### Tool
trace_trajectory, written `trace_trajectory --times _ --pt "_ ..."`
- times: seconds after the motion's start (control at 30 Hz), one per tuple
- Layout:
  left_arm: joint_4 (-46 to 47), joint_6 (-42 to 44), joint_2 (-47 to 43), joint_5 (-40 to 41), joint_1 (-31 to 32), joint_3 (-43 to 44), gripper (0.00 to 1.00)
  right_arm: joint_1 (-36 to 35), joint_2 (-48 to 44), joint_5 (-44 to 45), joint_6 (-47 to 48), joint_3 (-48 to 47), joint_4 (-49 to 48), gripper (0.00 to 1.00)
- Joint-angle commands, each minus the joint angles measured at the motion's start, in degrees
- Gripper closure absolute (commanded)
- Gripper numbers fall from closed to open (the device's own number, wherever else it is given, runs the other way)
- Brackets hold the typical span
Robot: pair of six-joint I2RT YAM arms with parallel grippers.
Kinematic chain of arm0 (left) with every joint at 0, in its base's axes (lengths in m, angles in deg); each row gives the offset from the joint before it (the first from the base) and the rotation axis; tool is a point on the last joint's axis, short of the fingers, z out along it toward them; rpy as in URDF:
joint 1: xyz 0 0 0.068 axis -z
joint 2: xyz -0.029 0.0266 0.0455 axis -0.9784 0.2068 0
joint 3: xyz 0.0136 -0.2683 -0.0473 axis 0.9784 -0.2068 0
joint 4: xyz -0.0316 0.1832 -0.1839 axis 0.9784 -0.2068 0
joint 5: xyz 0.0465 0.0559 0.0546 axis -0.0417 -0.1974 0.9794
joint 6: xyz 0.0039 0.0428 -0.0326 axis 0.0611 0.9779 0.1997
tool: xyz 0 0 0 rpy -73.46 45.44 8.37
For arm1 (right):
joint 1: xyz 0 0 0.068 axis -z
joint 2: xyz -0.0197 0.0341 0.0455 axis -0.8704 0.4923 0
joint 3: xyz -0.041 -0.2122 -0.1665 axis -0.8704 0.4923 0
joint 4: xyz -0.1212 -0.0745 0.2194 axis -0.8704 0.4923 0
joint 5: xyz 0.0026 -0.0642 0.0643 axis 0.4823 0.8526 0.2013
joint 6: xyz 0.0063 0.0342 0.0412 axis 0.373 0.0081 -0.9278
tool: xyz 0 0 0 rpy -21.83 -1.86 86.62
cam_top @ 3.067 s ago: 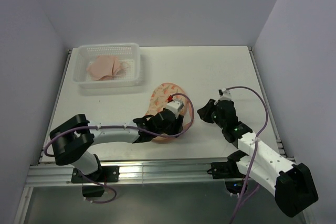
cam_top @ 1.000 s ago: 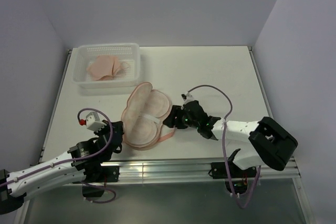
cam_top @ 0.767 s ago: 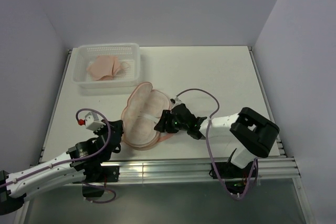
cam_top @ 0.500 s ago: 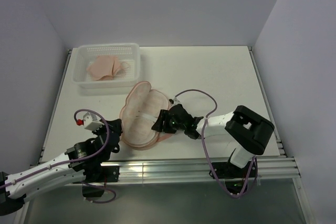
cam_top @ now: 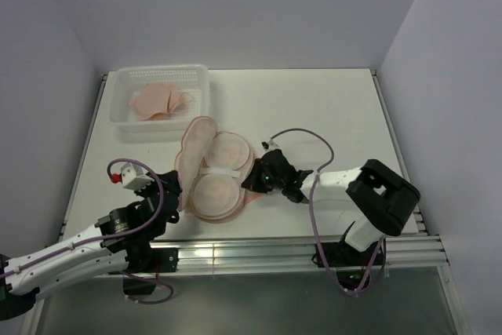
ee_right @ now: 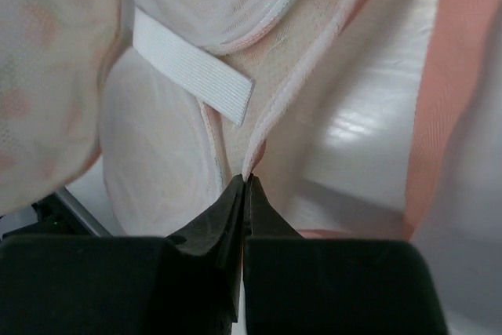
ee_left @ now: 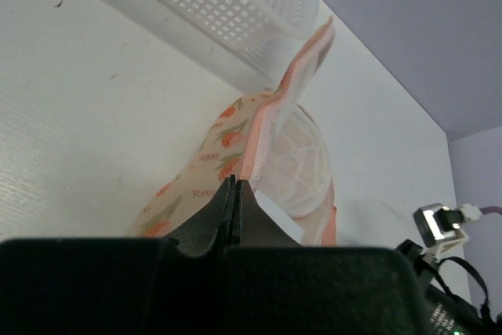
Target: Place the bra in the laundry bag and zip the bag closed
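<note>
While the laundry bag (cam_top: 213, 187) lies open near the front of the desk (cam_top: 314, 107), the bra (cam_top: 159, 102) sits in the white basket (cam_top: 201, 84) at the far left corner. The bra is a soft pink heap, and it is apart from the bag. The basket is close to the bag's far end.

The bag shows its pale net inside, with two round parts and a white strap (ee_right: 192, 64) across the middle. One half lies flat on the desk. The other half, on the left, stands up on its edge, so its peach outside with little orange shapes faces the left arm.

The left pincer (ee_left: 236, 188) is at the left side of the bag. Its two fingers are pressed together with almost no gap, and the pink rim of the raised half runs right down to their tips. It looks like it pinches that rim.

The right pincer (ee_right: 245, 186) is at the right side of the bag, by the narrow middle. Its fingers are squeezed tight too, and the thin pink edge of the flat half goes in between the tips. The right arm lies low over the desk.
</note>
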Motion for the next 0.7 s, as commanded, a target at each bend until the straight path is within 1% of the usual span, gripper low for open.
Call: trace_trajectory --times 0.0,0.1,0.17,0.2,0.23,0.27,0.3,0.37,0.4,0.47,0.5,0.53,0.57,0.6,0.63,0.67 --pt "-2.3 0.5 1.0 3.6 -0.2 2.2 1.00 2.8 -8.0 2.6 7.5 0.5 6.9 1.00" --pt "-4.7 -2.0 1.3 3.4 -0.2 1.4 1.00 5.7 -11.7 2.0 13.1 -0.3 13.4 1.00" --pt "-10.9 -7.9 1.7 3.4 -0.2 1.6 1.00 7.2 -12.7 1.9 16.0 -0.2 15.4 1.00" --pt "-13.3 -10.0 2.3 3.7 -0.2 2.2 0.99 7.6 -13.2 1.5 16.7 -0.2 16.7 1.00" --pt "-17.6 -14.0 2.5 3.8 -0.2 2.5 0.97 8.1 -13.1 1.4 17.8 -0.3 17.1 1.00" --pt "-19.4 -15.5 2.6 4.0 -0.2 2.8 0.95 8.4 -12.8 1.2 18.1 -0.3 17.2 1.00" --pt "-21.0 -18.5 2.6 4.4 -0.2 3.4 0.89 8.5 -11.5 0.5 18.4 -0.5 17.0 1.00" --pt "-22.2 -18.2 2.0 4.8 -0.2 3.8 0.80 8.8 -9.8 -0.2 19.0 -1.5 17.0 1.00" --pt "-22.5 -17.9 1.7 5.0 -0.2 4.4 0.70 8.8 -8.3 -0.3 18.9 -1.8 16.5 1.00" --pt "-23.4 -16.6 1.0 6.2 -0.2 5.9 0.52 8.8 -7.3 -1.0 18.6 -2.3 15.6 1.00" --pt "-23.3 -13.9 0.8 6.8 -0.2 6.7 0.39 8.8 -6.6 -1.4 18.3 -2.4 14.8 1.00" --pt "-22.9 -12.0 0.6 8.1 -0.2 7.3 0.32 8.8 -6.4 -2.4 18.0 -2.5 14.1 1.00" --pt "-20.4 -9.1 0.2 8.7 -0.2 8.9 0.28 8.7 -6.0 -2.8 17.8 -2.5 12.8 1.00" --pt "-18.9 -3.0 0.3 9.2 -0.2 10.0 0.23 8.7 -5.8 -3.1 17.5 -2.5 12.6 1.00" --pt "-17.1 0.5 0.4 9.7 -0.2 10.9 0.22 8.7 -5.7 -3.1 17.5 -2.8 12.6 1.00" --pt "-12.0 4.5 1.0 9.5 -0.2 12.7 0.22 8.7 -5.4 -3.2 17.5 -3.1 12.7 1.00"
